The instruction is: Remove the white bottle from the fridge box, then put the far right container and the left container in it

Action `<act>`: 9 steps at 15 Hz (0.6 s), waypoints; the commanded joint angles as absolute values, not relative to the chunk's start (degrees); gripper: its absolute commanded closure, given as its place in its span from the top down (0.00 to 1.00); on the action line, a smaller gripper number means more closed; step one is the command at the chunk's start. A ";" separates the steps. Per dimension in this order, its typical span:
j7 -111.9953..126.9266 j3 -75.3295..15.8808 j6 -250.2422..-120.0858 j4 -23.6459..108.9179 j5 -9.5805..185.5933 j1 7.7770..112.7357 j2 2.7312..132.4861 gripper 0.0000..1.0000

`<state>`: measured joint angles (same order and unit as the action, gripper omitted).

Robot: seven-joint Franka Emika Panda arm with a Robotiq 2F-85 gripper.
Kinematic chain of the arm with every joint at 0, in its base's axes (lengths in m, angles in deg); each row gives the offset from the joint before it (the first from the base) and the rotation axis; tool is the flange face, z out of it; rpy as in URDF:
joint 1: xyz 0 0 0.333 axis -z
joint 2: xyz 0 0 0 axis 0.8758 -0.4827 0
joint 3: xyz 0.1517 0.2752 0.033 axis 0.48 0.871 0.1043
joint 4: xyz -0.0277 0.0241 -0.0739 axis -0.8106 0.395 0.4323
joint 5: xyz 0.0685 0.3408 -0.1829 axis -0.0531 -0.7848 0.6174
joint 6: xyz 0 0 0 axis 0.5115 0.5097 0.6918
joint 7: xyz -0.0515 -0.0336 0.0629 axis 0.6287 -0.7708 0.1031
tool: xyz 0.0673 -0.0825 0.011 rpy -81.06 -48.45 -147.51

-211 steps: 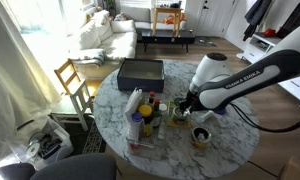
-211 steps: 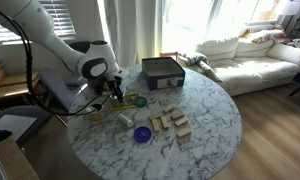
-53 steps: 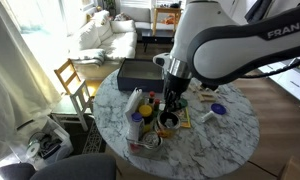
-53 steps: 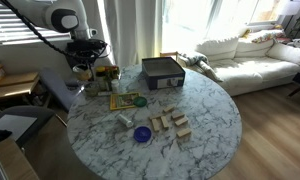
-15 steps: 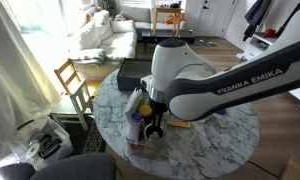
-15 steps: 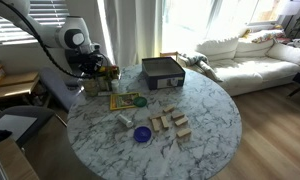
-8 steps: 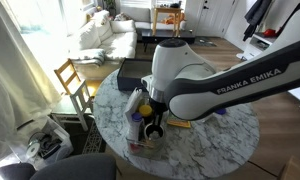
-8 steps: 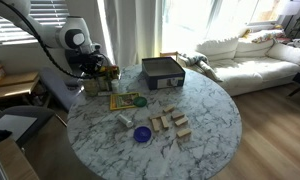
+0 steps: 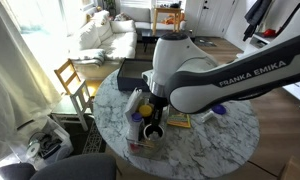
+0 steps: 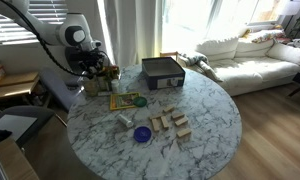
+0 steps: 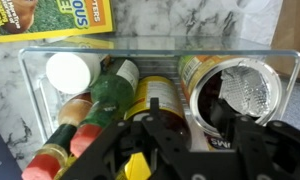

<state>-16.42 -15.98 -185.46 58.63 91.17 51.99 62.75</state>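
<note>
I hold the gripper above the fridge box, half open and empty, because the round tin sits inside beside the bottles.

"FRANKA EMIKA" along the white arm; print on the yellow packet partly legible.

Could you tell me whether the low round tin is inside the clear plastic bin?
Inside: the wrist view shows the low round tin within the walls of the clear plastic bin, beside bottles.
</note>
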 commanded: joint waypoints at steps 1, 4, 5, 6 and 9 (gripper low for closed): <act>-18.76 -15.57 -181.07 59.48 89.79 54.14 67.46 0.89; -22.52 -15.17 -177.80 60.33 85.82 56.27 72.05 1.00; -24.07 -15.11 -176.99 60.66 83.08 57.20 73.64 1.00; -24.92 -15.40 -175.88 60.89 80.62 57.83 75.30 1.00; -23.84 -17.05 -170.46 60.60 72.68 59.45 79.52 1.00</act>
